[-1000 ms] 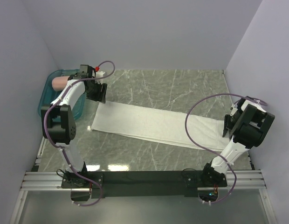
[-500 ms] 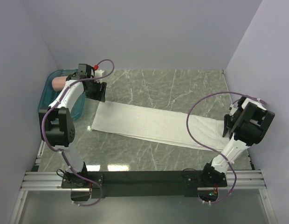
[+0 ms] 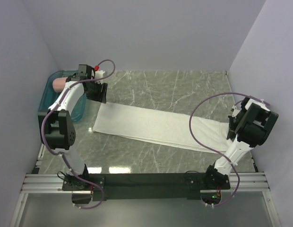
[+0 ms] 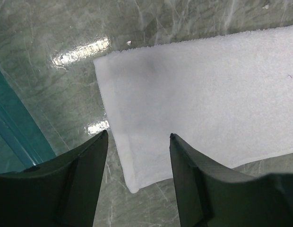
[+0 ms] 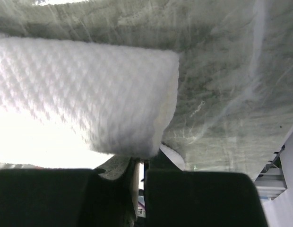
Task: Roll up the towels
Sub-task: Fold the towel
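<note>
Since a second ago the right gripper [image 5: 142, 164] has snapped shut; its fingers now press together on the right end of the white towel [image 3: 156, 126], which curls into a fold above them. Meanwhile the left gripper [image 4: 137, 137] has barely moved and hangs spread above the towel's left end. That towel lies stretched across the middle of the marble table [image 3: 175, 85]; the pink towel [image 3: 58, 83] sits in the teal tray [image 3: 46, 97], upper left

White towel [image 3: 156, 126]: a long flat strip; I see it lying slantwise from far left to near right, with its right end curled up into a thick fold.
Pink towel [image 3: 58, 83]: rolled up; I make it out at the far left.
</note>
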Motion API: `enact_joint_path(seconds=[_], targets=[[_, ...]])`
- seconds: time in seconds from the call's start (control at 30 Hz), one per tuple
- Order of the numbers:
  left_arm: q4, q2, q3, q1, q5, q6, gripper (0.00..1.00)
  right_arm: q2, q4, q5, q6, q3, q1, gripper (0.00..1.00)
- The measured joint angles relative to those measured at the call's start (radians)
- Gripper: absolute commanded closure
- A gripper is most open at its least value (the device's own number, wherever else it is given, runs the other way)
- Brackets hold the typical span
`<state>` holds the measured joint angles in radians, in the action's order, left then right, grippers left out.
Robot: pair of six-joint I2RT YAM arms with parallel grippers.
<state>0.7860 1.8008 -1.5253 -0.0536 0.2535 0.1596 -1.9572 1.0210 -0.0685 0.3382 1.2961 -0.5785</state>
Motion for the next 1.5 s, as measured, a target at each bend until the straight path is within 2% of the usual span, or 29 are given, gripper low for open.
enact_joint_path(seconds=[0.33, 0.47, 0.63, 0.67, 0.7, 0.73, 0.9, 1.1, 1.5], targets=[[-0.001, -0.067, 0.032, 0.005, 0.019, 0.0, 0.4, 0.105, 0.087, -0.023, -0.011, 0.145, 0.03, 1.0], [0.0, -0.069, 0.046, 0.005, 0.02, 0.0, 0.4, 0.148, 0.119, -0.047, -0.041, 0.149, 0.131, 1.0], [0.006, -0.069, 0.049, 0.013, 0.021, -0.008, 0.37, 0.15, 0.137, -0.113, -0.109, 0.15, 0.323, 1.0], [0.006, -0.069, 0.049, 0.016, 0.021, -0.014, 0.17, 0.148, 0.137, -0.131, -0.126, 0.152, 0.36, 1.0], [0.006, -0.069, 0.049, 0.019, 0.023, -0.014, 0.15, 0.145, 0.137, -0.151, -0.141, 0.156, 0.393, 1.0], [0.006, -0.069, 0.049, 0.024, 0.026, -0.023, 0.01, 0.137, 0.138, -0.17, -0.154, 0.165, 0.423, 1.0], [0.018, -0.073, 0.049, 0.046, 0.053, -0.044, 0.01, 0.066, 0.127, -0.243, -0.2, 0.227, 0.531, 1.0], [0.032, -0.103, 0.049, 0.081, 0.086, -0.053, 0.01, -0.029, 0.116, -0.346, -0.234, 0.284, 0.583, 1.0], [0.034, -0.129, 0.063, 0.093, 0.077, -0.073, 0.01, -0.076, 0.082, -0.416, -0.271, 0.239, 0.679, 1.0]])
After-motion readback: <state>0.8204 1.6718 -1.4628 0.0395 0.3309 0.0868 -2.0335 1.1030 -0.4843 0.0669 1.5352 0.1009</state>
